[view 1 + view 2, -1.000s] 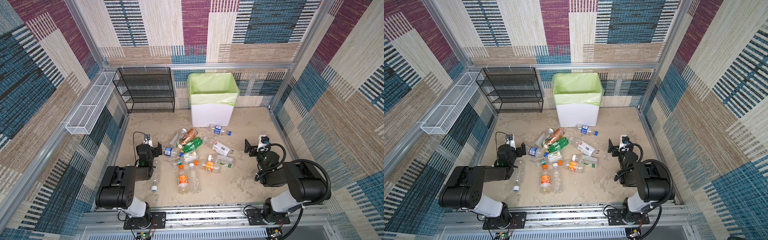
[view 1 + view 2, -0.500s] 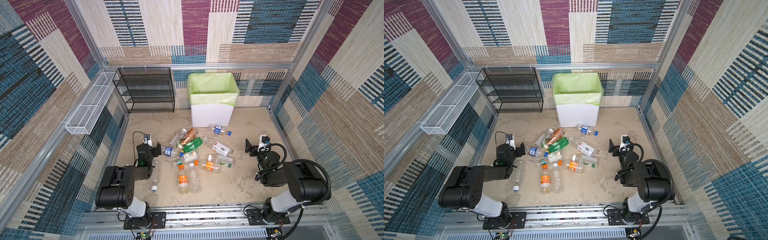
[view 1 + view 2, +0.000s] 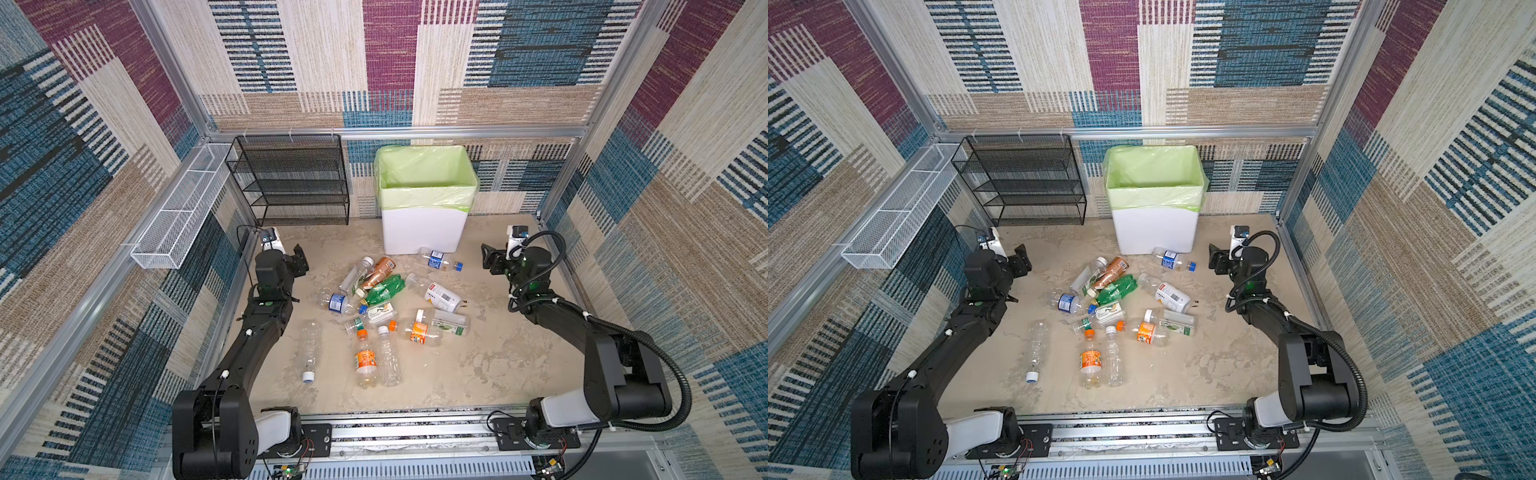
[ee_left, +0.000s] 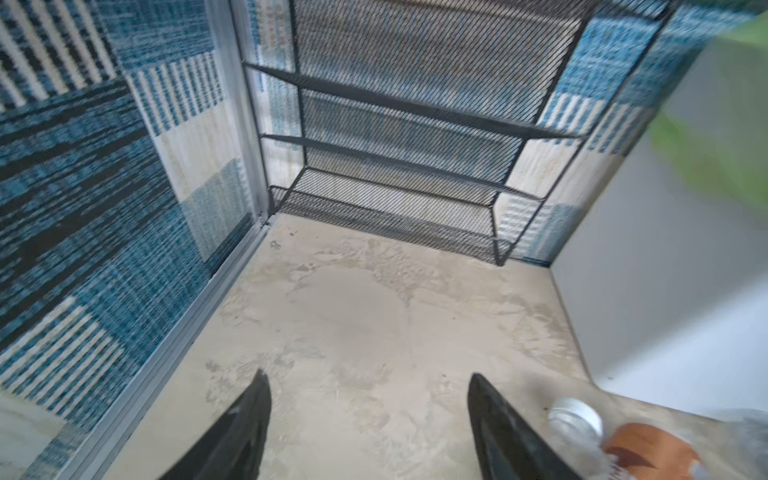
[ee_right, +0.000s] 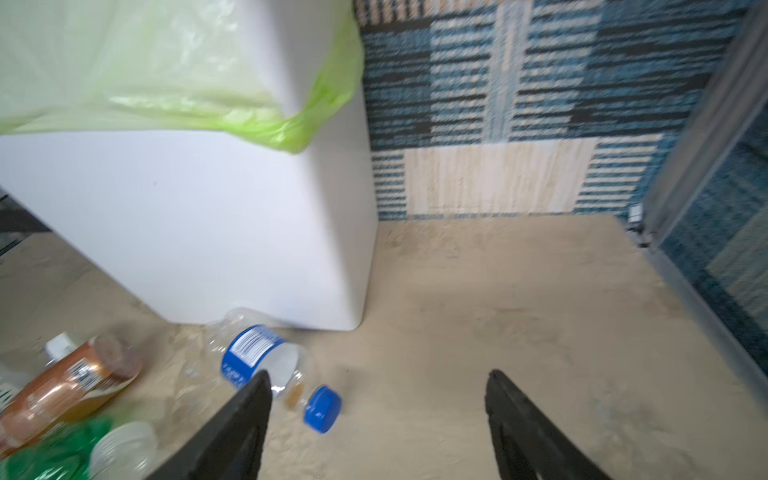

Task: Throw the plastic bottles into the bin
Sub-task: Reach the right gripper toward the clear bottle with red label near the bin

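Several plastic bottles (image 3: 382, 299) lie scattered on the beige floor in both top views, in front of the white bin (image 3: 422, 232) with its pale green bag. A blue-labelled bottle (image 5: 257, 357) lies at the bin's (image 5: 208, 208) foot. My left gripper (image 4: 368, 374) hovers open over bare floor, left of the pile, with a brown bottle (image 4: 640, 449) off to one side. My right gripper (image 5: 379, 373) is open over bare floor, with the blue-capped bottle just outside one finger. Neither gripper holds anything.
A black mesh rack (image 3: 295, 183) stands against the back wall left of the bin. A long white wire basket (image 3: 183, 216) hangs on the left wall. Patterned walls and metal frame rails enclose the floor on all sides.
Both arms have reached forward. The jaws of both grippers look somewhat narrower than a second ago. No bottle has moved.
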Motion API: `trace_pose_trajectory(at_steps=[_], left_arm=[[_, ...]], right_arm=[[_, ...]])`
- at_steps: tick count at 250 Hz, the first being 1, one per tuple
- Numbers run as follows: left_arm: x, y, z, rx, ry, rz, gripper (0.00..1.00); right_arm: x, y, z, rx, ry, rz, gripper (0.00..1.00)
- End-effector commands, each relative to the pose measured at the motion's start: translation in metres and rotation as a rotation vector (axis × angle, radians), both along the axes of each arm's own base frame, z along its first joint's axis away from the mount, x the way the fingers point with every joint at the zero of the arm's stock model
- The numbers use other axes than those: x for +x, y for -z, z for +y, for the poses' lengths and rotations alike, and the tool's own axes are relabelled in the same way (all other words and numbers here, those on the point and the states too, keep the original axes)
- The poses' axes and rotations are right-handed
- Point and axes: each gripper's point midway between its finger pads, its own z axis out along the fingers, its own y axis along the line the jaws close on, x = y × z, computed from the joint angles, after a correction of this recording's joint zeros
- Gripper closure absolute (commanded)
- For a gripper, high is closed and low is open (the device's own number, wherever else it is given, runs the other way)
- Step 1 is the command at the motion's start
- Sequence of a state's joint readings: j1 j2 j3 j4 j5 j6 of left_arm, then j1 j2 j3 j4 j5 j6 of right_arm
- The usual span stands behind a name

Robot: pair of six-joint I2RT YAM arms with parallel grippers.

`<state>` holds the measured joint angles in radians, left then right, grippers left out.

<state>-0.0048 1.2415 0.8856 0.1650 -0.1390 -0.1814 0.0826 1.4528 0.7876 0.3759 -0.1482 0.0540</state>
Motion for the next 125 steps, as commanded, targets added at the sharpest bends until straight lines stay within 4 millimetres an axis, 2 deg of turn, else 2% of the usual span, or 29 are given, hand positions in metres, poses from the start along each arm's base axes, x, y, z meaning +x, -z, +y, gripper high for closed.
trace_pose_trajectory(at_steps=[1, 28, 67, 96, 125], left_arm=[[-0.013, 0.008, -0.035, -0.077, 0.189, 0.185, 0.23], [-0.019, -0.001, -0.053, -0.021, 0.327, 0.261, 0.22], [-0.024, 0.021, -0.069, -0.058, 0.416, 0.274, 0.22], [-0.023, 0.021, -0.084, -0.129, 0.481, 0.256, 0.22], [-0.022, 0.022, -0.086, -0.145, 0.490, 0.277, 0.22]], right_arm=[[-0.025, 0.034, 0.038, -0.053, -0.145, 0.228, 0.18], [-0.044, 0.042, 0.069, -0.105, -0.280, 0.310, 0.17], [-0.069, 0.061, 0.100, -0.183, -0.437, 0.407, 0.16], [-0.073, 0.072, 0.112, -0.224, -0.479, 0.443, 0.16], [-0.074, 0.079, 0.130, -0.248, -0.536, 0.455, 0.16]])
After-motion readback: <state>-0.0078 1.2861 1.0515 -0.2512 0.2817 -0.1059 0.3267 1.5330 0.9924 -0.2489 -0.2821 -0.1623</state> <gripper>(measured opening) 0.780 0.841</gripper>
